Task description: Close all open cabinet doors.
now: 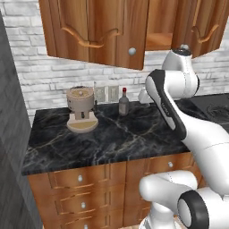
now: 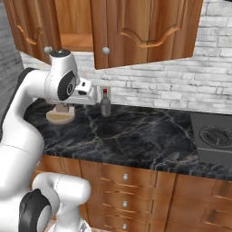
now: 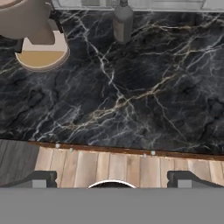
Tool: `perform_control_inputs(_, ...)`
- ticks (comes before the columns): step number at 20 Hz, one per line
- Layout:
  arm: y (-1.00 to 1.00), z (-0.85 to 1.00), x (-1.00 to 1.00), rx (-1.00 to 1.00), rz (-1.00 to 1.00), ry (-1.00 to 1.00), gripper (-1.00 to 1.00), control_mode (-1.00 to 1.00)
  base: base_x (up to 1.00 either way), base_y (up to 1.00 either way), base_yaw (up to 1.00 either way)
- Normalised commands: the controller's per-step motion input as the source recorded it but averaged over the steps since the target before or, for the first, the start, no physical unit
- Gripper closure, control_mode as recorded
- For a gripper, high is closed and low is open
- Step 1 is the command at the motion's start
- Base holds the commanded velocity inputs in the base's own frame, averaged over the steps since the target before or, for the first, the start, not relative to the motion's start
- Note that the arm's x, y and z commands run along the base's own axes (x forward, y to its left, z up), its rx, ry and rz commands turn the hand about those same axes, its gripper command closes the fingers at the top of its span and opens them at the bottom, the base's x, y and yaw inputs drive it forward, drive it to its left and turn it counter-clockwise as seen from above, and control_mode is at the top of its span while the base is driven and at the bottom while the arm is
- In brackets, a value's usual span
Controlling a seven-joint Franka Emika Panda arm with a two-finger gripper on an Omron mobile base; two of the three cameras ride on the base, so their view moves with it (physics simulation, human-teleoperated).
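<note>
Black marble tabletop (image 1: 125, 134) veined in gold runs beneath a whitewashed brick wall (image 2: 181, 86). The reddish arched cabinet doors (image 1: 112, 31) hang overhead, two swung partly open on a bare shelf. The hand view looks straight down: pincer (image 3: 112, 177) spread wide, empty, above a tan coffee machine (image 3: 37, 30) and dark bottle (image 3: 122, 22).

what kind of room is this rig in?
A kitchen, rendered: black marble counter over wooden drawer fronts, reddish-brown wall cabinet doors above it, a stove burner at the counter's end, and a beige coffee machine by the brick wall.
</note>
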Motion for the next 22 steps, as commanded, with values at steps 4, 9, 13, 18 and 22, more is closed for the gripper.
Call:
perform_control_inputs(4,-0.21,0.2,-0.49,-0.07,0.05,-0.47,-1.0,-1.0,0.0,0.0,0.0)
perform_control_inputs(9,-0.37,0.45,-0.3,-0.1,0.16,-0.46,-1.0,-1.0,0.0,0.0,0.0)
perform_control_inputs(13,-0.7,0.6,-0.21,-0.1,0.25,-0.53,-1.0,-1.0,0.0,0.0,0.0)
perform_control_inputs(18,-0.68,0.8,-0.29,-0.14,0.25,-0.52,-1.0,-1.0,0.0,0.0,0.0)
perform_control_inputs(22,-0.53,0.94,-0.24,-0.16,0.2,-0.47,-1.0,-1.0,0.0,0.0,0.0)
